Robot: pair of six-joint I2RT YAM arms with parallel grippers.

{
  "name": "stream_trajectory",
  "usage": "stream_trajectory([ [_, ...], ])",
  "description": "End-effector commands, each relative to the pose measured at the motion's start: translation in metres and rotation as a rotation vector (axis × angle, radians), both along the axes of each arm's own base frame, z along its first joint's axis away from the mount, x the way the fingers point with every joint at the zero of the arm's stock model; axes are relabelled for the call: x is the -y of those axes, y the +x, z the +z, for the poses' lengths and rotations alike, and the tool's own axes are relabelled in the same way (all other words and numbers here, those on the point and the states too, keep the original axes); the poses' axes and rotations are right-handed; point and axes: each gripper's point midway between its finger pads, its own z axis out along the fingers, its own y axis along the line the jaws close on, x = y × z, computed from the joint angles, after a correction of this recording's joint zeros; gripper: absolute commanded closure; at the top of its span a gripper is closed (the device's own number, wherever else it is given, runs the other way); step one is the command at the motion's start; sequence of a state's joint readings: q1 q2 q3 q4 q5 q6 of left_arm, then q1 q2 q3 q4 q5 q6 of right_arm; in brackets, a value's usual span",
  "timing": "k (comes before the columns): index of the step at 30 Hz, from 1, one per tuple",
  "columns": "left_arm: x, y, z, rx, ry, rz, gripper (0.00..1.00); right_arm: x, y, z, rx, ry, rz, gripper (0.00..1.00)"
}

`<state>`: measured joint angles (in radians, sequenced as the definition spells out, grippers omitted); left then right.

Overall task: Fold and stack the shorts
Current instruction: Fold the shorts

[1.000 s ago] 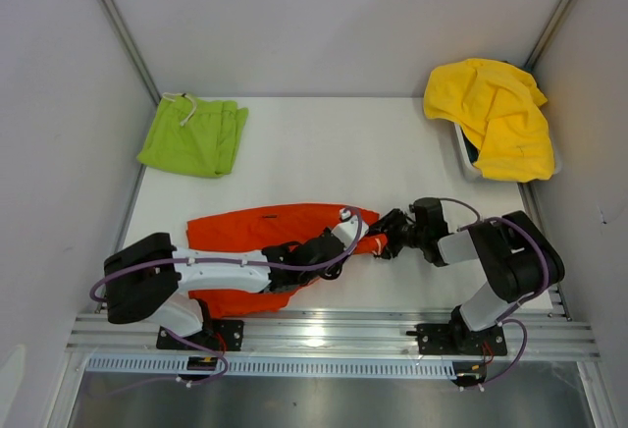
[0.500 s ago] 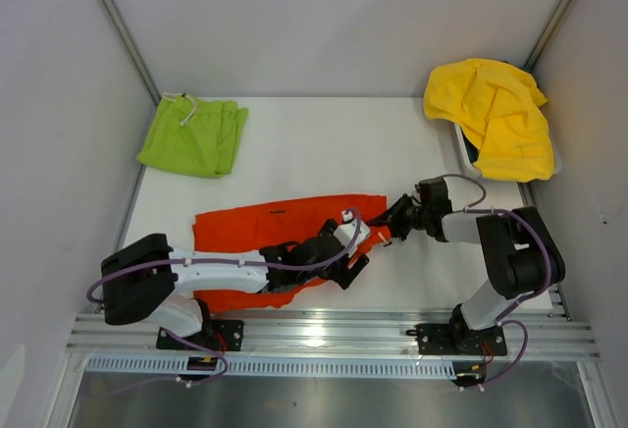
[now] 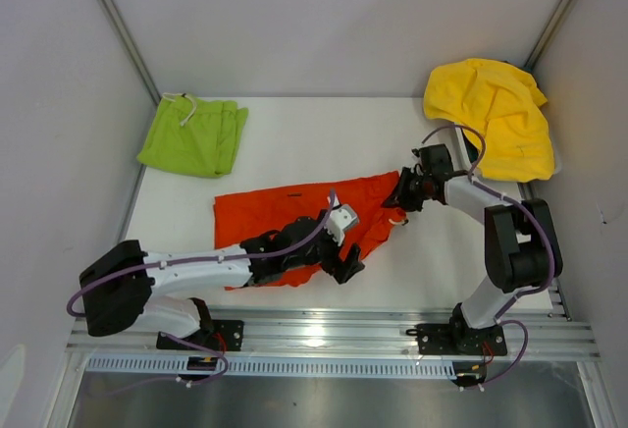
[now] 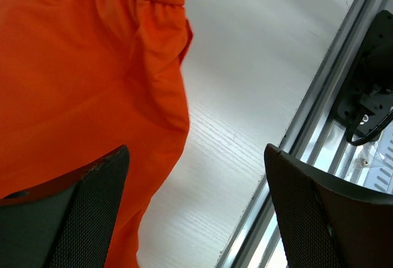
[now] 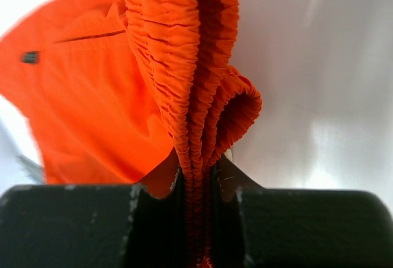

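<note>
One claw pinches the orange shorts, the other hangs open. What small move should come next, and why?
Probably the right gripper should pull the waistband gently rightward to flatten the orange shorts: the band is bunched between its jaws and the cloth lies rumpled, while the left gripper is open, holding nothing.

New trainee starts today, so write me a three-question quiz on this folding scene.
1. True or false: the right gripper is clamped on the gathered waistband of the orange shorts.
2. The left gripper is: A) open, holding nothing; B) shut on the orange shorts; C) shut, empty.
3. Fill in: the green shorts lie near the far ____ corner of the table.
Key: 1 true; 2 A; 3 left.
</note>
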<state>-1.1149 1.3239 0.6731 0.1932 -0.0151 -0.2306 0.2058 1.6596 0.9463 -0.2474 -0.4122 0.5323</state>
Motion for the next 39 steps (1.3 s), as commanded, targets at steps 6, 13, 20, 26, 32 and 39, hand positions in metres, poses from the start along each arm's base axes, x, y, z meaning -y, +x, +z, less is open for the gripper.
stream_trajectory([
  [6,-0.049,0.047,0.037,-0.121,-0.178,0.223,0.09,0.054,-0.009,0.017,-0.027,-0.266,0.108,0.94],
  [13,-0.13,0.086,0.023,-0.16,-0.108,0.612,0.08,0.079,-0.005,0.054,-0.006,-0.419,0.064,0.93],
  [20,-0.178,0.086,-0.013,-0.239,-0.053,0.757,0.08,0.094,0.002,0.101,0.078,-0.523,0.044,0.91],
  [26,-0.207,0.078,-0.047,-0.334,-0.021,0.835,0.08,0.097,0.012,0.131,0.153,-0.567,0.047,0.89],
  [32,-0.215,0.072,-0.066,-0.389,-0.043,0.859,0.08,0.084,0.014,0.144,0.186,-0.637,0.076,0.89],
  [39,-0.198,0.071,-0.08,-0.456,-0.069,0.804,0.13,0.058,0.01,0.157,0.228,-0.64,0.108,0.88],
])
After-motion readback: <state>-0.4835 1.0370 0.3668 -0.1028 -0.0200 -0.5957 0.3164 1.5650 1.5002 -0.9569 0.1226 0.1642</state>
